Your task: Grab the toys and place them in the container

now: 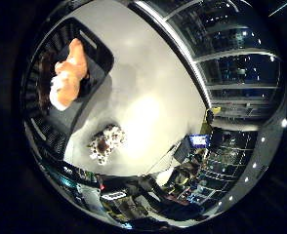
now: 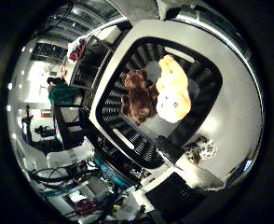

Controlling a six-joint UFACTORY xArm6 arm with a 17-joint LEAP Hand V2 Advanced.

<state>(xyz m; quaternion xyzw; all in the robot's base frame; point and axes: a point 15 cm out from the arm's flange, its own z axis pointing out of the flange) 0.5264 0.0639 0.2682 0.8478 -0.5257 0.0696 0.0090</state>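
A black slatted basket [image 2: 113, 100] stands on a white table [image 1: 148, 97]. Inside it lie an orange and white plush toy [image 2: 173, 91] and a dark brown plush toy [image 2: 139, 95], side by side and touching. A spotted white and brown plush toy [image 1: 105, 142] lies on the table just outside the basket. One finger of my hand [image 2: 186, 168] reaches into the thumb side view, above the basket's rim beside the spotted toy. The hand is well above the table and holds nothing that I can see.
The table's edge runs close behind the basket and near the spotted toy. Beyond it are dark shelving with glass panels [image 1: 231, 53], a monitor [image 1: 198, 140] and cluttered equipment on the floor.
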